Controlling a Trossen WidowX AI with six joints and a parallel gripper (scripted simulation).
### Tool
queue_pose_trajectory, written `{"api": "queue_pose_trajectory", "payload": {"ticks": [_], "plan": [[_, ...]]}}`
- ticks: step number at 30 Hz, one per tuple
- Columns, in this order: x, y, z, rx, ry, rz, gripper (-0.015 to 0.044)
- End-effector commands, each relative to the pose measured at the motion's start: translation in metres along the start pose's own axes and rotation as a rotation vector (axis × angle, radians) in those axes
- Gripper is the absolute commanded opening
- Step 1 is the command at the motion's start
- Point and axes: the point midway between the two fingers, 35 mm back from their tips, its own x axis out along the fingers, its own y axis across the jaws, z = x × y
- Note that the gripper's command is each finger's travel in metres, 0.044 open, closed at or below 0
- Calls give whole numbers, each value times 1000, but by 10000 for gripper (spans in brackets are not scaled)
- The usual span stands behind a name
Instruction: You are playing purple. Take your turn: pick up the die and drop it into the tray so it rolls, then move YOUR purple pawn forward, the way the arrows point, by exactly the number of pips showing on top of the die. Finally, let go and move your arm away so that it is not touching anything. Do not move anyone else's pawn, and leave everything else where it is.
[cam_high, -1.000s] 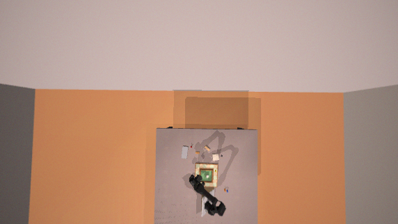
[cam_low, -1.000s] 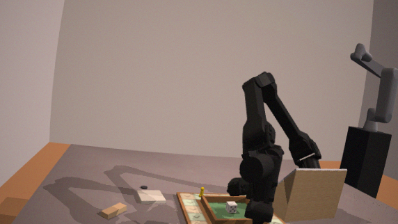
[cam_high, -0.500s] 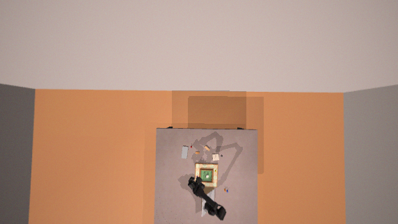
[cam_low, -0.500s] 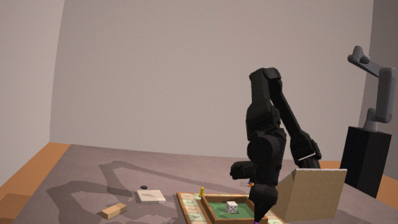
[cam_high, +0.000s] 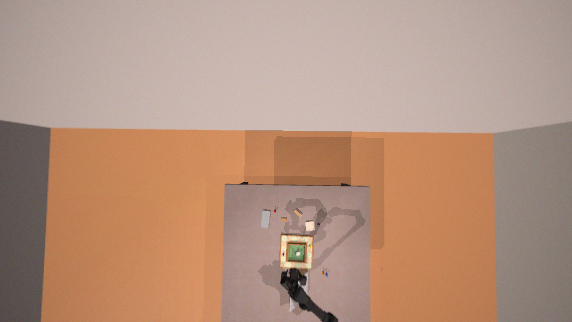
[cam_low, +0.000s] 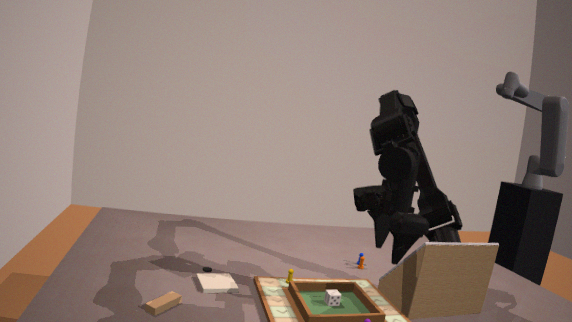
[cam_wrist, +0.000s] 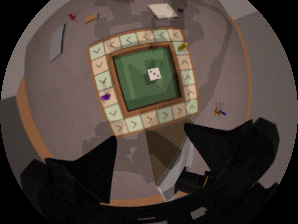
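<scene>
The white die (cam_high: 298, 254) (cam_low: 333, 298) (cam_wrist: 154, 74) lies in the green-floored tray (cam_wrist: 118, 85) (cam_low: 345, 318). Its top shows a few dark pips, two or three; I cannot tell exactly. The purple pawn (cam_wrist: 105, 97) (cam_low: 367, 320) (cam_high: 283, 254) stands upright on a pinkish tile in the board's left column in the wrist view, two tiles above the near-left corner. The board (cam_wrist: 134, 123) (cam_low: 277, 301) has arrows pointing down that column. My gripper (cam_wrist: 150, 133) (cam_low: 387, 254) is open and empty, raised above the table beyond the board's near edge, clear of the pawn.
A yellow pawn (cam_wrist: 183, 47) (cam_low: 290, 276) stands on the board's right column. A wooden wedge (cam_low: 452, 280) (cam_wrist: 165, 145) stands beside the board, near my fingers. Orange (cam_low: 361, 263) and blue (cam_wrist: 223, 113) pawns stand right of the board. A red pawn (cam_wrist: 72, 16), grey box (cam_wrist: 58, 42) and white block (cam_low: 217, 283) lie farther off.
</scene>
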Motion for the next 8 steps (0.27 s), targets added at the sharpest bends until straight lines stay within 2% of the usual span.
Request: {"api": "queue_pose_trajectory", "payload": {"ticks": [1,8], "plan": [[-8,-27,-21,-128,11,-3,440],[-7,-24,-17,-108,6,-6,440]]}}
